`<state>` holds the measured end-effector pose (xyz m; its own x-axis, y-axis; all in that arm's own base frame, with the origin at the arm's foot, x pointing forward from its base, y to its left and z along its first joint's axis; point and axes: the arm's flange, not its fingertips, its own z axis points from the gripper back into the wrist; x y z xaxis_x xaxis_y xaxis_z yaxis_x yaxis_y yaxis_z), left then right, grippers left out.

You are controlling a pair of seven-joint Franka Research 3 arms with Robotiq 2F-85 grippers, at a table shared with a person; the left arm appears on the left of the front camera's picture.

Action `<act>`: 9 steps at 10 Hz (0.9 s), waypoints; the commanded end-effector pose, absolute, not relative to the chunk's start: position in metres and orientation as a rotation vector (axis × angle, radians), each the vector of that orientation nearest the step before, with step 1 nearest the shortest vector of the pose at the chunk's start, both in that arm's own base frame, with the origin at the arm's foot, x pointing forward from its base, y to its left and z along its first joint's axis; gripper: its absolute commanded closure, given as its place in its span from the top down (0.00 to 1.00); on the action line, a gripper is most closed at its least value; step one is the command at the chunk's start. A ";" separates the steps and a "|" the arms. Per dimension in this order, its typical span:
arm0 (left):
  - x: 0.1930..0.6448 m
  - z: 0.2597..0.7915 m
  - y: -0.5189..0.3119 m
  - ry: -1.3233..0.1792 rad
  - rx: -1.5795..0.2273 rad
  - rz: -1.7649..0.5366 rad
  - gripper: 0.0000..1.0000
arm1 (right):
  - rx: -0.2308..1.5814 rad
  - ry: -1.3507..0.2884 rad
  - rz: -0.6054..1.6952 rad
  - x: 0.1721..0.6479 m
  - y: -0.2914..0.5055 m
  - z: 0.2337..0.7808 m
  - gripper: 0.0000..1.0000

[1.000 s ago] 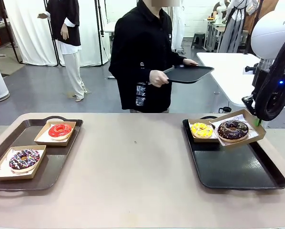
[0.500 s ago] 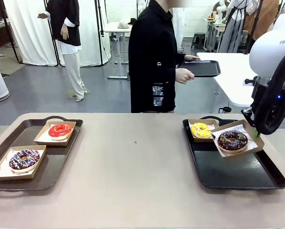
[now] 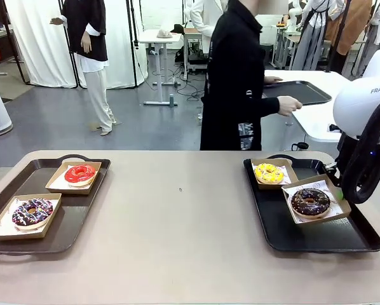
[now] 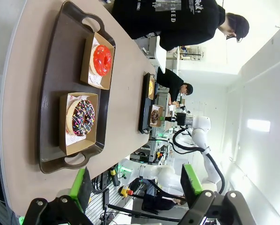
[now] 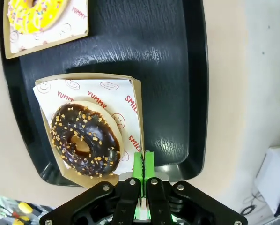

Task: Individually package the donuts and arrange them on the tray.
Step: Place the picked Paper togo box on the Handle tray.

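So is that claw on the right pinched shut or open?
Shut: the right gripper has its green pads pressed together on the rim of the brown cardboard tray holding the chocolate sprinkled donut.

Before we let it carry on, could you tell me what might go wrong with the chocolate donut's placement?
The right end effector pinches only the thin edge of the box holding the chocolate donut, so the box could slip or tilt. It also sits close to the yellow donut's box and might nudge it.

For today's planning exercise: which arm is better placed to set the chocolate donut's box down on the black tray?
The right. Its pincer is shut on the box over the black tray; the left pincer hangs open off to the side of the other tray.
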<state>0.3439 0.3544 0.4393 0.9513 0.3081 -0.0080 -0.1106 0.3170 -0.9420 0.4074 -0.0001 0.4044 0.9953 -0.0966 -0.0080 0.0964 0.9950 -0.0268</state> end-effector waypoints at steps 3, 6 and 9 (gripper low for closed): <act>0.342 0.441 0.355 -0.190 -1.218 0.278 1.00 | -0.002 0.037 -0.130 0.416 -0.002 0.382 0.01; 0.342 0.441 0.355 -0.190 -1.218 0.278 1.00 | 0.003 0.046 -0.134 0.423 -0.002 0.373 0.01; 0.342 0.441 0.355 -0.190 -1.218 0.278 1.00 | 0.011 0.043 -0.118 0.423 0.000 0.373 0.60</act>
